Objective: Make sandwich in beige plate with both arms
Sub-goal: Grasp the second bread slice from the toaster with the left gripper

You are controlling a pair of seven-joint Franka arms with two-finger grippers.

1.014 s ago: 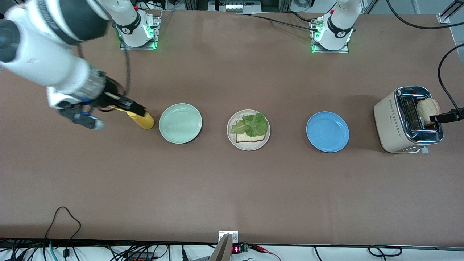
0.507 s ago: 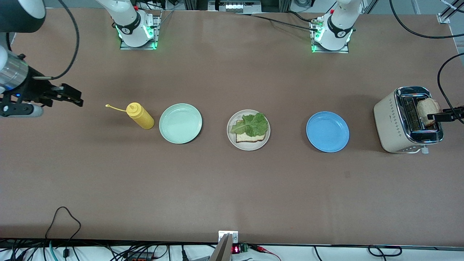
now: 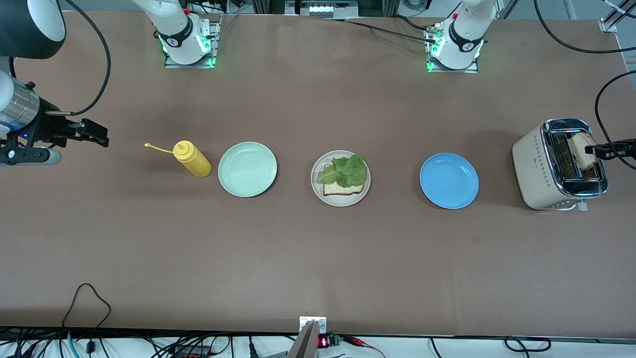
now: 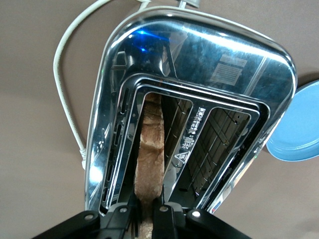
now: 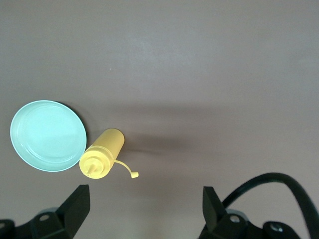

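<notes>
1 bread slice (image 3: 343, 188) and lettuce (image 3: 345, 170) are lying on the beige plate (image 3: 318, 184); left gripper (image 4: 147, 215) is pinching the 2nd slice (image 4: 150, 154) in the toaster (image 3: 534, 171); right gripper (image 5: 144, 204) is waiting, spread wide.

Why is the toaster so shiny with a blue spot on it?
In the left wrist view the toaster has a mirror-like metal top that bounces light back, and one patch of glare looks blue; in the front view the same top only gleams along its rim, and soft shadows lie beside the plates.
</notes>
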